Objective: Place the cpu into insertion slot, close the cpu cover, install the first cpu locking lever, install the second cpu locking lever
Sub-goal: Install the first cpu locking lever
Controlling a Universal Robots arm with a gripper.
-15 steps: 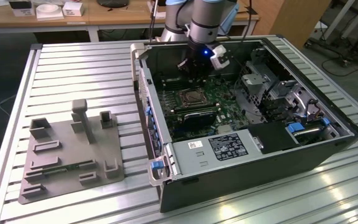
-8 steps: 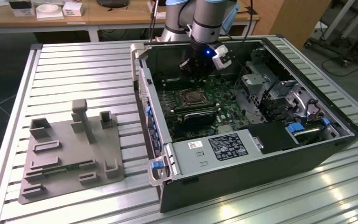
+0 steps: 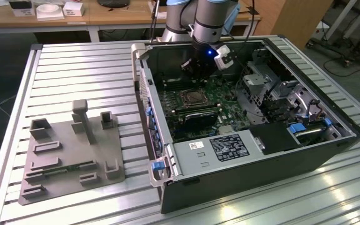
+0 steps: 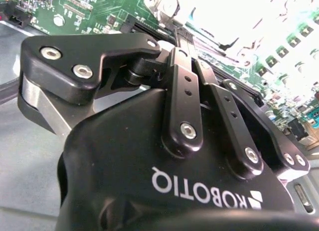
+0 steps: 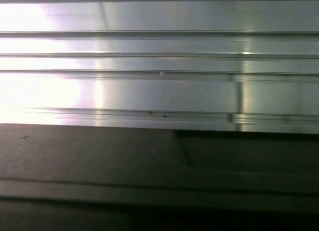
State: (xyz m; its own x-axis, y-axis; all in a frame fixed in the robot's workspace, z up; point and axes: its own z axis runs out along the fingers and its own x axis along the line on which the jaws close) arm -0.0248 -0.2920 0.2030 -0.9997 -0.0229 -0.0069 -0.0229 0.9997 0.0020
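Observation:
In the exterior view the open computer case [image 3: 261, 154] lies on the table with its green motherboard [image 3: 221, 91] facing up. The insertion slot [image 3: 192, 98] is a square socket with a dark centre. The silvery frame around it looks like the cpu cover [image 3: 183, 95] lying flat. The cpu is hidden, and the locking levers are too small to tell apart. My gripper [image 3: 196, 68] hangs inside the case, above the board and a little behind the slot, apart from it. The second wrist view has the gripper's black body [image 4: 164, 156] over the green board [image 4: 89, 12].
The case walls [image 3: 144, 89] close in the board. A drive cage [image 3: 264, 77], cables and a black block [image 3: 277, 138] stand at the exterior view's right. A grey parts fixture [image 3: 73, 150] sits on the slatted aluminium table [image 3: 73, 65] [image 5: 159, 86].

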